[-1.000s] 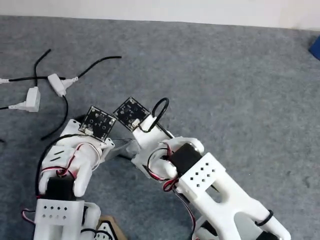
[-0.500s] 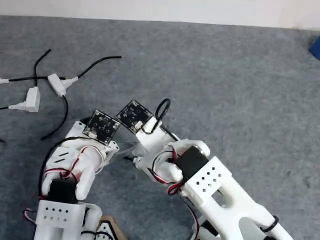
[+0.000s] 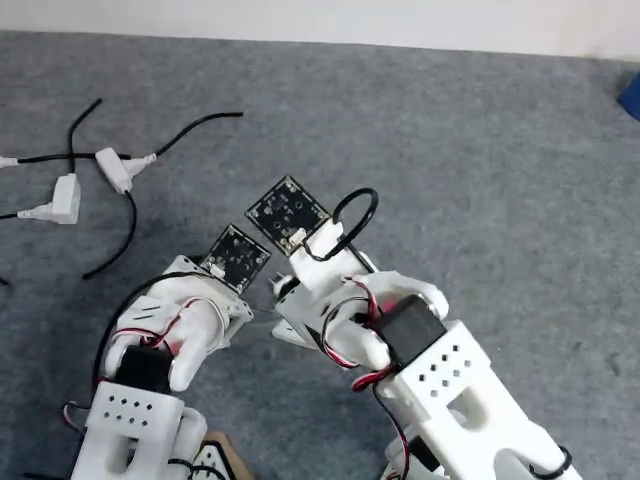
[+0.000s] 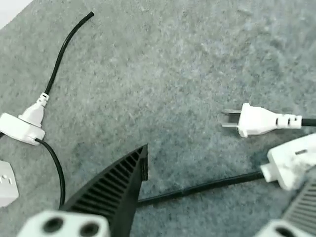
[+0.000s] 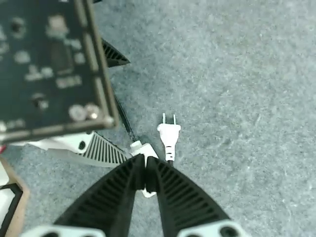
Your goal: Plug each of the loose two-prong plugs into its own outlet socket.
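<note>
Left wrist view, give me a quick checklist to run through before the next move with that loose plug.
1. Left gripper open: ok.
2. Two-prong plug lying loose, prongs clear: ok.
3. Plug between the left gripper's fingers: not ok; a black cable lies there instead.
4. Outlet socket opening free: cannot tell.
5. Right gripper holding something: cannot tell; its fingers are together.

The counter [image 3: 480, 150] is covered in grey felt. At ten o'clock a white socket [image 3: 113, 169] and a second socket [image 3: 64, 198] lie on it with black cables [image 3: 200, 122]. Nearer, a loose plug [image 4: 254, 120] lies flat.
</note>
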You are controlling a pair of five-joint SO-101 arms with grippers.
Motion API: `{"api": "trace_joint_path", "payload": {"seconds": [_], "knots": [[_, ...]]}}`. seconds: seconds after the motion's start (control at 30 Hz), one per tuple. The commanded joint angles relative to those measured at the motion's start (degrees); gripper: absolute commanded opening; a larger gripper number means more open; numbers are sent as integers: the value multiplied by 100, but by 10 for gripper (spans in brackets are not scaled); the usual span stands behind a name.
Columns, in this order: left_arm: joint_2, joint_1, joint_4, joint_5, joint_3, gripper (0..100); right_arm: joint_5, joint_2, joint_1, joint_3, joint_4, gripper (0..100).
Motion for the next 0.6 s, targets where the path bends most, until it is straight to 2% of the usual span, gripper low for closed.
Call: {"api": "trace_joint_path", "payload": {"seconds": [0.0, 0.17, 0.23, 0.4, 0.57], "knots": [[-48, -251, -18, -9, -207, 453, 185, -145, 84, 75, 84, 6], [-40, -1182, -246, 26, -716, 453, 229, -136, 110, 1077, -752, 6], [-40, -1376, -237, 26, -769, 453, 510, -110, 110, 1235, -857, 12], [-40, -1930, -229, 35, -752, 453, 1371, 690, 127, 1218, -804, 124], [-40, -2132, -237, 9, -752, 453, 1618, 1684, 136, 620, -1138, 171]]}}
